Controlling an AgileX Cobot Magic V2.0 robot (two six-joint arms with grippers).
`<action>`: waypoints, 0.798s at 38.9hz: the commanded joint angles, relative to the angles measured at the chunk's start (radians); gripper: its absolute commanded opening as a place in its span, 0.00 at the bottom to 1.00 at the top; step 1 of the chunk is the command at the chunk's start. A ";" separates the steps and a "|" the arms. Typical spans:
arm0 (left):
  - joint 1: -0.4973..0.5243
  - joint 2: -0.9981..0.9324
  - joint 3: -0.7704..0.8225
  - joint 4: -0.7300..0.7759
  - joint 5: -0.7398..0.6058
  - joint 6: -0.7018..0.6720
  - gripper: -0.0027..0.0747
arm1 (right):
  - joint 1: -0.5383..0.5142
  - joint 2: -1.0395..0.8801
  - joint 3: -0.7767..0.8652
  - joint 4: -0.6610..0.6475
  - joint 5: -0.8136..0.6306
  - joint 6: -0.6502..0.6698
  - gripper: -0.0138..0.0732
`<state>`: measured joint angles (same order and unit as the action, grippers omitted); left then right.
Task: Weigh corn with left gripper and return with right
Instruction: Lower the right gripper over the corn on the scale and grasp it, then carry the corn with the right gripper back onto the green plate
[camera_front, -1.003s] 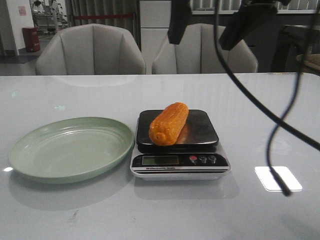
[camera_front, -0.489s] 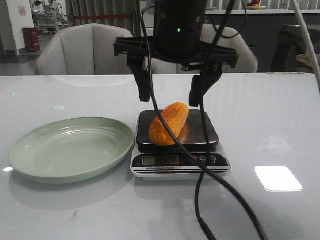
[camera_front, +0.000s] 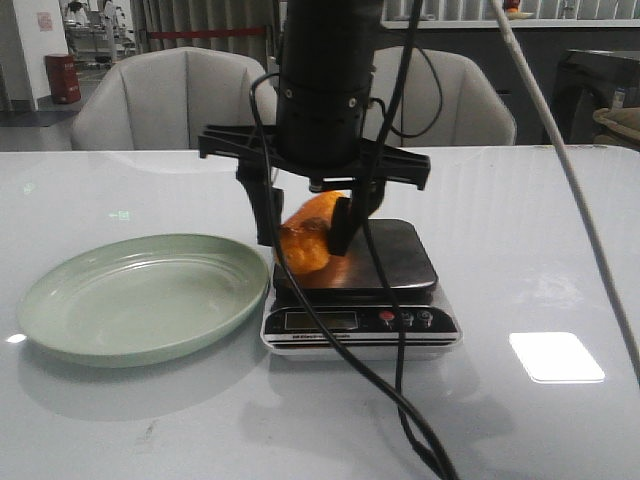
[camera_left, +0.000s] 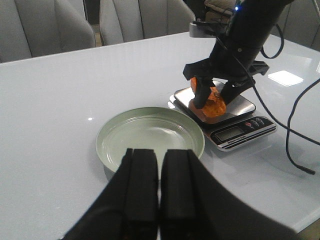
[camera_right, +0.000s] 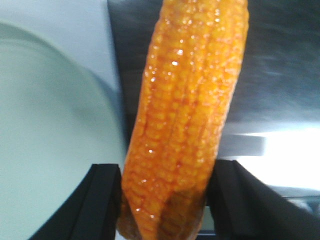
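The orange-yellow corn (camera_front: 305, 240) is at the left part of the scale's dark platform (camera_front: 400, 262), its near end raised a little. My right gripper (camera_front: 304, 246) comes down from above and its two fingers press on both sides of the cob's near end. The right wrist view shows the cob (camera_right: 185, 115) tight between the two fingers (camera_right: 102, 200). The left wrist view shows the same hold (camera_left: 213, 101) from the side. My left gripper (camera_left: 160, 160) is shut and empty, above the table near the green plate (camera_left: 150, 132). It is out of the front view.
The empty pale green plate (camera_front: 70, 300) lies just left of the scale. The scale's display and buttons (camera_front: 355, 320) face the front. The right arm's black cable (camera_front: 400, 400) hangs in front of the scale. Two grey chairs (camera_front: 180, 100) stand behind the table.
My right gripper has come down over the scale and its fingers have closed on the corn's near end. The cob has shifted left and lifted slightly.
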<state>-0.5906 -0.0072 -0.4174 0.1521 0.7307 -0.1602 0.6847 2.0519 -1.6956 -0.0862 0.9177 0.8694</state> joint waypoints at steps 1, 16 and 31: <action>0.002 0.001 -0.023 0.007 -0.070 -0.001 0.18 | 0.034 -0.059 -0.064 0.001 -0.047 -0.038 0.37; 0.002 0.001 -0.023 0.007 -0.070 -0.001 0.18 | 0.159 0.040 -0.080 0.141 -0.220 -0.141 0.40; 0.002 0.001 -0.023 0.007 -0.070 -0.001 0.18 | 0.138 0.048 -0.187 0.086 -0.095 -0.204 0.85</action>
<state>-0.5906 -0.0072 -0.4174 0.1521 0.7307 -0.1602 0.8460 2.2045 -1.8320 0.0396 0.8051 0.6973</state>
